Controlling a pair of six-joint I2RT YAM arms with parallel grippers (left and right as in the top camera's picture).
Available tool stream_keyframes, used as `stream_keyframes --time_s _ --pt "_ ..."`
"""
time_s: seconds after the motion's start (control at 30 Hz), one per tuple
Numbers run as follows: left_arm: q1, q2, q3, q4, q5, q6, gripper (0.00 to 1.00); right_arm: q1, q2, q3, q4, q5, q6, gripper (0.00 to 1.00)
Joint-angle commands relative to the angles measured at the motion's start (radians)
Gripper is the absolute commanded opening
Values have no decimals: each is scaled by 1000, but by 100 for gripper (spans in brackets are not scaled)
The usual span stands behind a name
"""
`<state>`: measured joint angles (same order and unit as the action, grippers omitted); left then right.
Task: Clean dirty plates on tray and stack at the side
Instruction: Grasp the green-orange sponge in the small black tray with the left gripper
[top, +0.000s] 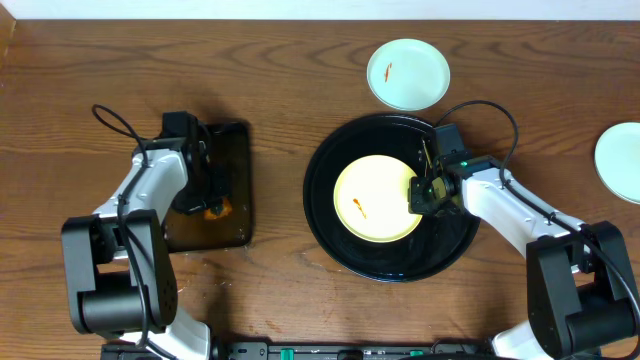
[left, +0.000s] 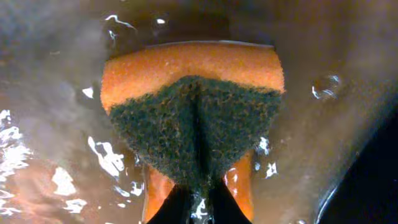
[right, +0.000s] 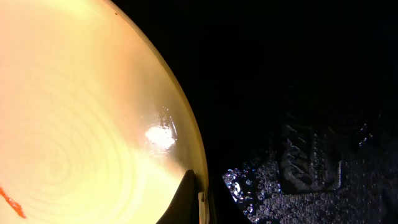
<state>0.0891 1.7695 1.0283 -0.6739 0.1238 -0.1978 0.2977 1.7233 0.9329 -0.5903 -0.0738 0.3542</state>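
From overhead, a small round shallow yellow plate (top: 375, 190) is seen lying inside the large round glossy black tray (top: 395, 264). A short orange-red smear (top: 359, 209) is carried on the side of its face away from the right fingers (top: 423, 192), which are set at the plate's edge. A pale mint-green round plate (top: 408, 74) marked with an orange-red streak is placed on the brown wood-grain surface (top: 290, 70), outside the tray and farther from the robot than the right fingers. A second mint-green plate (top: 622, 162) is cut off by the frame edge, well apart from those fingers on their outer side. The left fingers (top: 208, 195) are lowered into a smaller rectangular black tray (top: 235, 150), well apart from the round tray. In the left wrist view, an orange sponge with a dark green scouring face (left: 193, 118) is pinched between the left fingers, which are closed on its lower middle so that the pad is creased; wet, glossy tray floor is seen all around it. In the right wrist view, the yellow plate's rim is gripped between the right fingers, which are closed to a narrow gap, with one fingertip inside the plate and one outside. The smear is seen far from them at the lower left, and water droplets are scattered on the black tray just beside the outer fingertip.
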Motion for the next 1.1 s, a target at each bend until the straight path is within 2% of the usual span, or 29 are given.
stream_keyframes --time_s 0.0,0.17,0.2,0.23,0.27,0.3,0.37,0.53,0.77,0.83,0.9,0.93,1.0,1.03,1.07 --pt "-4 16 -3 -32 -12 -5 8 4 49 -45 -14 69 -25 1" --pt "-3 -50 79 -116 -9 -5 8 4 49 -45 -14 69 -25 1" --pt "-3 -65 88 -125 -9 -5 10 4 49 -45 -14 69 -25 1" --pt "-3 -84 91 -126 -9 -5 17 4 49 -45 -15 69 -25 1" --pt "-3 -101 90 -125 -9 -5 30 4 49 -45 -15 69 -25 1" --pt "-3 -110 90 -122 -10 -5 38 4 49 -45 -15 69 -25 1" --pt "-3 -114 90 -116 -14 -5 46 4 49 -45 -15 69 -25 1" --pt "-3 -84 87 -71 -97 -6 47 4 49 -45 -16 69 -25 1" --pt "-3 22 87 -19 -98 -51 47 4 49 -45 -18 69 -26 1" --pt "-3 52 87 -11 -98 -51 46 4 49 -45 -19 69 -25 1" --pt "-4 77 87 1 -95 -51 40 4 49 -45 -19 69 -26 1" --pt "-4 89 87 8 -87 -50 34 4 49 -45 -19 69 -25 1" --pt "-3 100 87 14 -79 -51 12 4 49 -45 -18 69 -25 1" --pt "-3 100 87 14 -79 -51 8 4 49 -45 -18 69 -25 1" --pt "-4 94 87 14 -76 -50 7 4 49 -45 -18 69 -25 1"
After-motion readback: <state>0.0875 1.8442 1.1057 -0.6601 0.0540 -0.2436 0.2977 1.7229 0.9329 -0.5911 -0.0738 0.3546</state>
